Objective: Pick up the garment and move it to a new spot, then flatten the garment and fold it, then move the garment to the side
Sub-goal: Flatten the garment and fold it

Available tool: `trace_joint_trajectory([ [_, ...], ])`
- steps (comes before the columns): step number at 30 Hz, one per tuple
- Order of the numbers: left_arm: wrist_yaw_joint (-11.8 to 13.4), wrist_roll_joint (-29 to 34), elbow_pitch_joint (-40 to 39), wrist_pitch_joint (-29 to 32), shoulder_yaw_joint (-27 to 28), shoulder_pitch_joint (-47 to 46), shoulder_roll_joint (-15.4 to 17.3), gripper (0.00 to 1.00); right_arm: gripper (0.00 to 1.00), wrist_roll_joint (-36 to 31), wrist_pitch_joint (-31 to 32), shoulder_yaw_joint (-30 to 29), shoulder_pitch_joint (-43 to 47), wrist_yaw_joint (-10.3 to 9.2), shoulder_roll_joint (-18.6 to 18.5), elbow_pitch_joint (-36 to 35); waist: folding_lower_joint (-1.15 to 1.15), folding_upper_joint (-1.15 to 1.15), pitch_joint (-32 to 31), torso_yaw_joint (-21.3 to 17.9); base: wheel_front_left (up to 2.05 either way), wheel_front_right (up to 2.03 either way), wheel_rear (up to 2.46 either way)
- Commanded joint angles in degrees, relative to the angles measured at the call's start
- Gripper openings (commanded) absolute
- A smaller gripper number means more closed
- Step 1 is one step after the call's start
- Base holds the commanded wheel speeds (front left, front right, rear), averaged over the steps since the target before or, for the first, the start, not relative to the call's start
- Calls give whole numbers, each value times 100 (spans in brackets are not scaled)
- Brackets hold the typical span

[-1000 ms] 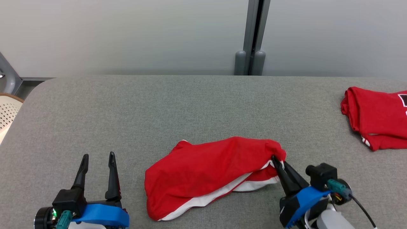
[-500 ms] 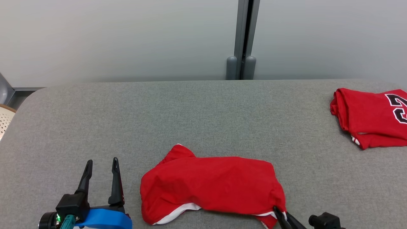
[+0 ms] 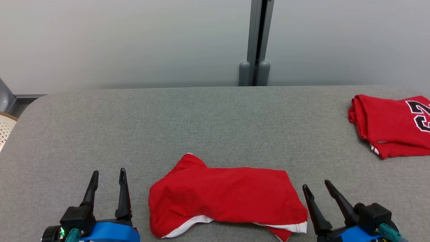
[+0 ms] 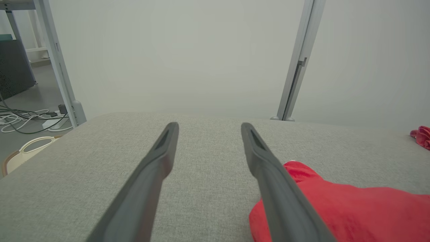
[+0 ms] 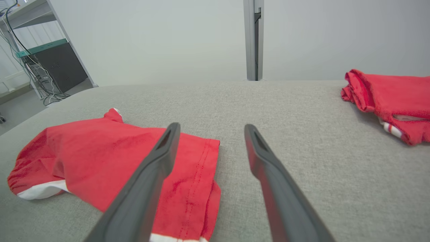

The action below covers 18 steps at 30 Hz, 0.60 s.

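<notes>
The garment [image 3: 225, 198] is red with white trim and lies loosely spread near the front edge of the grey table [image 3: 201, 117]; it also shows in the right wrist view as red cloth [image 5: 111, 158] and at the lower right of the left wrist view [image 4: 352, 211]. My right gripper [image 3: 317, 186] stands open just right of the garment's right hem, holding nothing. Left of the garment, my left gripper [image 3: 108, 173] is open and empty, clear of the cloth.
A second red garment [image 3: 393, 124] with a black number lies folded at the table's far right. A grey post [image 3: 257, 43] stands against the wall behind. A perforated pale chair [image 3: 5, 127] sits off the left edge.
My right gripper pulled the garment's right edge toward the front, let go and opened. The garment now lies flatter. The camera shifted a little; the left gripper stayed put.
</notes>
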Motion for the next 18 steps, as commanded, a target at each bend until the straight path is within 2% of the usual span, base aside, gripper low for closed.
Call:
trace_joint_trajectory([
  [1, -9, 24, -11, -16, 14, 45, -4, 100, 100, -47, -3, -77, -25, 0, 32, -81, 1, 0, -5, 3, 0, 0, 0],
  [12, -27, 128, -64, -16, 82, 93, -4, 100, 100, -588, -2, -962, -29, 0, 341, -890, 1, 0, -66, 65, 0, 0, 0],
  [18, -51, 156, -89, -16, 114, 98, -4, 100, 100, -827, -2, -1081, 141, 0, 460, -1035, 1, 0, -70, 105, 0, 0, 0],
])
